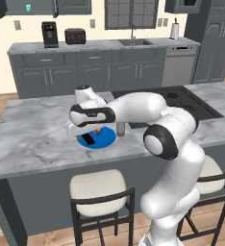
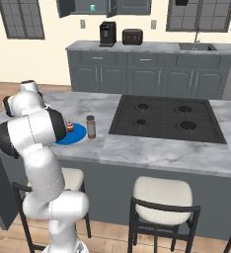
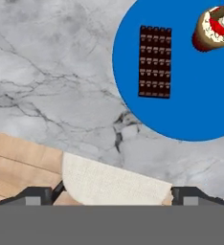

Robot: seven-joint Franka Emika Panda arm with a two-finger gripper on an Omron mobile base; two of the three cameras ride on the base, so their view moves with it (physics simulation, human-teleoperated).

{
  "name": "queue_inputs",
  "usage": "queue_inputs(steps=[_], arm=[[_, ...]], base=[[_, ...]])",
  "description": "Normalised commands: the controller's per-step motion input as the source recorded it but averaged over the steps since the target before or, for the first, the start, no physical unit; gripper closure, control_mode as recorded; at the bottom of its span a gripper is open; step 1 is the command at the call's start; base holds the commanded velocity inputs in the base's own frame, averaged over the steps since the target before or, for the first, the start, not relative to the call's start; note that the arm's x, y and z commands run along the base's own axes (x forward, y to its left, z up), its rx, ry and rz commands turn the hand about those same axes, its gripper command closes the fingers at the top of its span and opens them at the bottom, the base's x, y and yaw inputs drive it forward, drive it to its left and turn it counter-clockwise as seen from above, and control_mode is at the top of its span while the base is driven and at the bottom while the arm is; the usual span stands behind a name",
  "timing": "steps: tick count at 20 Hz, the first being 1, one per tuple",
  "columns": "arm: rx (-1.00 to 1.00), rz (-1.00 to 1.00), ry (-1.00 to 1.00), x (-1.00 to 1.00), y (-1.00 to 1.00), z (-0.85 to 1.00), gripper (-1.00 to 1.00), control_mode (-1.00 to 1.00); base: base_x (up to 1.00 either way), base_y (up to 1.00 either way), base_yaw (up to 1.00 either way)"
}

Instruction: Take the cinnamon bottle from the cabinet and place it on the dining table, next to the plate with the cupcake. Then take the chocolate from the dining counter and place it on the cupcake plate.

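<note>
On the bright blue plate (image 3: 190,105) lies the dark chocolate (image 3: 155,62), flat, with the small cupcake (image 3: 213,29) at the plate's far side. My gripper (image 3: 111,196) hangs open above the marble dining table (image 3: 47,72), near its front edge, with nothing between its fingertips (image 3: 37,195). In the left base view the gripper (image 1: 75,133) is just left of the plate (image 1: 105,141), on which the chocolate (image 1: 88,139) rests. The cinnamon bottle (image 1: 120,129) stands upright beside the plate's right rim. From the right I see the bottle (image 2: 91,127), plate (image 2: 74,137) and cupcake (image 2: 69,128). The cabinet (image 2: 83,7) hangs on the back wall.
A black cooktop (image 2: 164,118) fills the island's right part. Stools (image 1: 99,188) stand along the front edge, one cushion (image 3: 114,184) showing under my hand. A teal mug (image 2: 93,8) sits in the cabinet. On the back counter stand a coffee machine (image 1: 50,34) and toaster (image 1: 75,36).
</note>
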Motion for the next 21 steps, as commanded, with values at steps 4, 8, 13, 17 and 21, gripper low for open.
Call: queue_inputs(steps=[4,8,13,17,21], arm=[[0.00,-0.02,-0.20,-0.94,-0.06,0.00,-1.00,-1.00],[0.03,-0.06,-0.11,-0.94,-0.15,0.02,-1.00,-1.00],[0.07,-0.06,-0.01,-0.91,-0.23,0.14,-1.00,-1.00],[0.09,-0.02,-0.03,-0.90,-0.32,0.07,-1.00,-1.00],[0.09,0.00,0.00,-0.64,-0.55,0.03,-1.00,-1.00]], base=[[0.00,0.00,0.00],[0.00,0.00,0.00],[0.00,0.00,0.00],[0.00,0.00,0.00],[0.00,0.00,0.00]])
